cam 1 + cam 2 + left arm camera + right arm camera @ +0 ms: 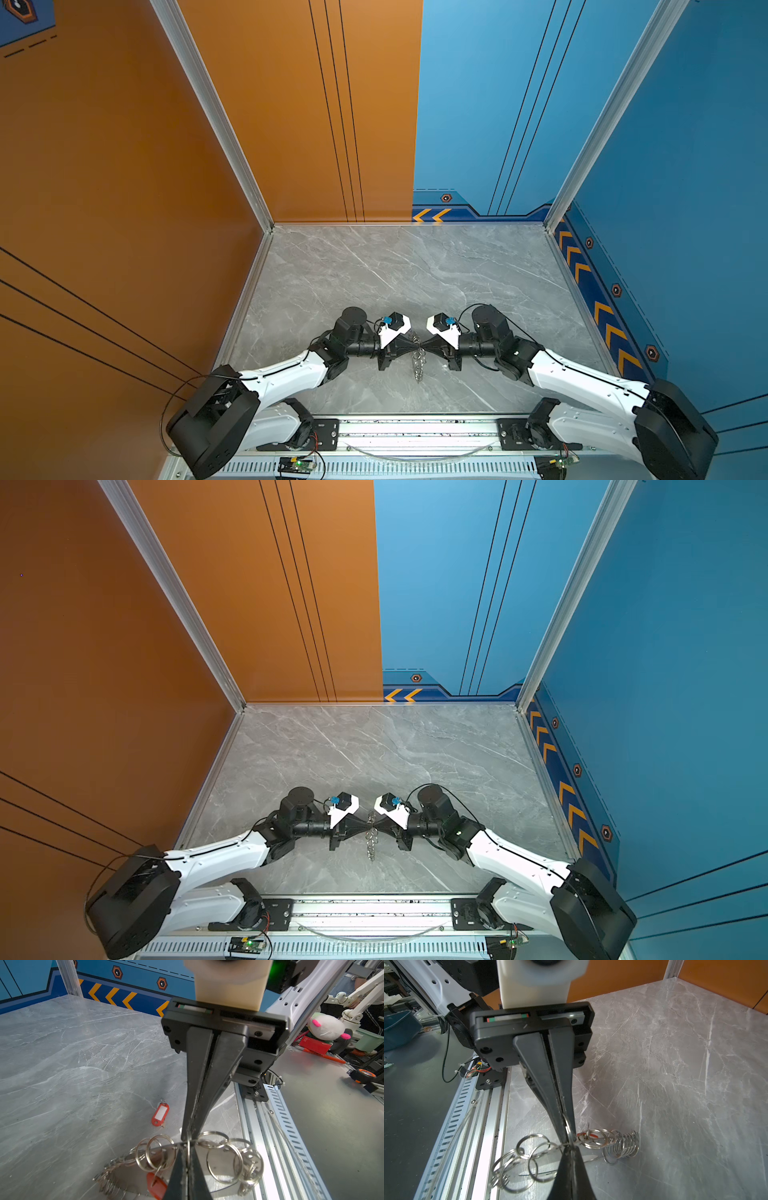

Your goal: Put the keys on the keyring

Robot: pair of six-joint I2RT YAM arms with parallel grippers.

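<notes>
Both grippers meet tip to tip above the front middle of the table. My left gripper (413, 343) (188, 1146) and my right gripper (424, 343) (571, 1147) are each shut on a silver split ring of the keyring (418, 365) (133, 1176). The keyring is a flat band edged with many rings, and it hangs and trails below the tips. One of the keys (160, 1114), with a red tag, lies loose on the table beyond the tips. A second red tag (156, 1185) (592, 1135) hangs from a ring on the keyring. Neither key shows in the top views.
The grey marble table (415, 270) is walled by orange panels on the left and blue panels on the right. A slotted metal rail (415, 428) (259, 1126) runs along the front edge under the arm bases. A plush toy (326, 1026) lies outside the cell.
</notes>
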